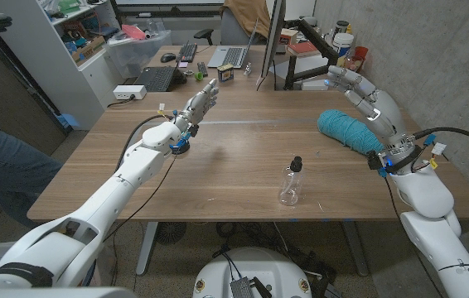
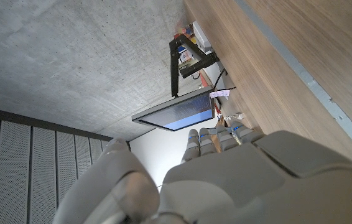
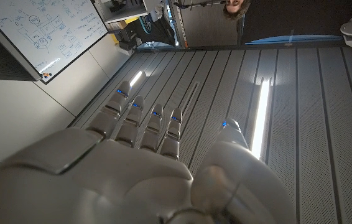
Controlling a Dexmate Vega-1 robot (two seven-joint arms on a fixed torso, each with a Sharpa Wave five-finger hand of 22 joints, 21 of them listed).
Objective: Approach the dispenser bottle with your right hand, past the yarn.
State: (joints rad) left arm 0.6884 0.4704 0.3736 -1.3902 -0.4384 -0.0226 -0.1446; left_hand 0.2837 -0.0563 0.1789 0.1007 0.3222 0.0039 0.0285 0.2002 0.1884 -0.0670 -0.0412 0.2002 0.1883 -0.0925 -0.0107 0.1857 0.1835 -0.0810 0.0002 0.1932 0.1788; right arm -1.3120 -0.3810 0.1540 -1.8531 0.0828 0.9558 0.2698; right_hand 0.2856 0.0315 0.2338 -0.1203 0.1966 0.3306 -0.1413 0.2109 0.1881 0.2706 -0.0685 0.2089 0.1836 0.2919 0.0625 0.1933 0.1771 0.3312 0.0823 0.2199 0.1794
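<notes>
Head view, left to right. Left hand (image 1: 200, 104), upper centre-left of frame: fingers extended and apart, holding nothing, over the wooden table (image 1: 243, 149). Clear dispenser bottle (image 1: 291, 184) with black pump, lower centre, upright, untouched. Teal yarn (image 1: 348, 131) lies right of centre. Right hand (image 1: 357, 89), upper right, beyond the yarn: raised, fingers straight, empty.

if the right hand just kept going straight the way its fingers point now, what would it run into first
Probably nothing on the table. The right hand is raised above the teal yarn, fingers aimed up towards the ceiling. The dispenser bottle sits off that line, nearer the robot. Depth is unclear.
</notes>
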